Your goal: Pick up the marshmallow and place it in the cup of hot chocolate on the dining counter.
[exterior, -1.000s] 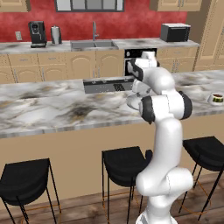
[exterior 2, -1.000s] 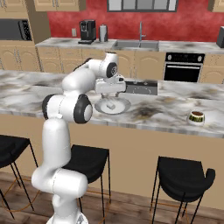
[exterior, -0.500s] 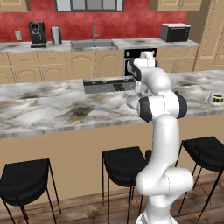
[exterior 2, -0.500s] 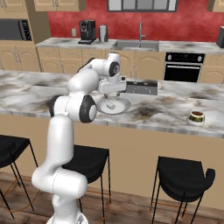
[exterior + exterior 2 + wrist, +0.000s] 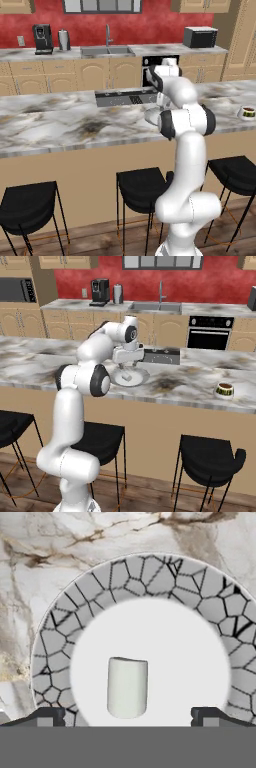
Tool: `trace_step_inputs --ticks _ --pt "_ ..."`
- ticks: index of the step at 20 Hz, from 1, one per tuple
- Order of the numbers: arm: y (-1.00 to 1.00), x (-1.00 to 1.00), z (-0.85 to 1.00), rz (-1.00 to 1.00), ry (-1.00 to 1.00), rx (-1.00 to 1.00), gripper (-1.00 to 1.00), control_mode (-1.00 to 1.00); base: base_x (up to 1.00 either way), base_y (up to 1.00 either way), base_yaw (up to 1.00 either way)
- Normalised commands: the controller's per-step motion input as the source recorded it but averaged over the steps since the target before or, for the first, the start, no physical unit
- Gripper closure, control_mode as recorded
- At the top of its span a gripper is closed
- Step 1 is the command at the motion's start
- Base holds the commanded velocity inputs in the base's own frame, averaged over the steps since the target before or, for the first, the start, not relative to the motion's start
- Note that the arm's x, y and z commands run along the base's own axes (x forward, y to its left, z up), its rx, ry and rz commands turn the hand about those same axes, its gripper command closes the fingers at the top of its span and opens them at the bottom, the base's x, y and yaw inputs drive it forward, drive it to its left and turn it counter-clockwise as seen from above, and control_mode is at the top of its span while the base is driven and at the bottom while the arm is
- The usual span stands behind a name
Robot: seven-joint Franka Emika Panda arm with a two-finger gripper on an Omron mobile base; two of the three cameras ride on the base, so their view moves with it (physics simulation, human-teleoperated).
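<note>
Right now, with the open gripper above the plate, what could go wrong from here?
The marshmallow lies centred between the fingertips, but closing might still nudge or tip it on the plate. The cup of hot chocolate sits far along the dining counter; a soft, loosely held lump may slip during that carry.

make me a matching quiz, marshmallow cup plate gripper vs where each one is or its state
1 marshmallow
2 cup
3 plate
4 gripper

a open, above the plate
b lying on the plate's white centre
c on the counter, far from the arm, dark liquid inside
d on the counter, cracked-pattern grey rim

Pairs: 1-b, 2-c, 3-d, 4-a
</note>
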Motion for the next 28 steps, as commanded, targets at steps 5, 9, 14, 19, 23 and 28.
trace_step_inputs --ticks 5,9,14,19,23,28 --pt "0.16 -0.41 -0.24 0.0 -0.09 0.0 -1.0 -1.0 0.0 0.0 0.0" --pt "0.09 -0.25 -0.28 0.0 -0.03 0.0 -1.0 -1.0 0.0 0.0 0.0" --pt "0.04 0.2 -0.26 0.0 -0.01 0.0 -1.0 -1.0 0.0 0.0 0.0" --pt "0.0 0.72 -0.16 0.0 0.0 0.0 -1.0 -1.0 0.0 0.0 0.0" --pt "0.0 0.48 -0.25 0.0 0.0 0.0 -1.0 -1.0 0.0 0.0 0.0" --pt "-0.02 -0.19 -0.44 0.0 0.0 0.0 -1.0 -1.0 0.0 0.0 0.0"
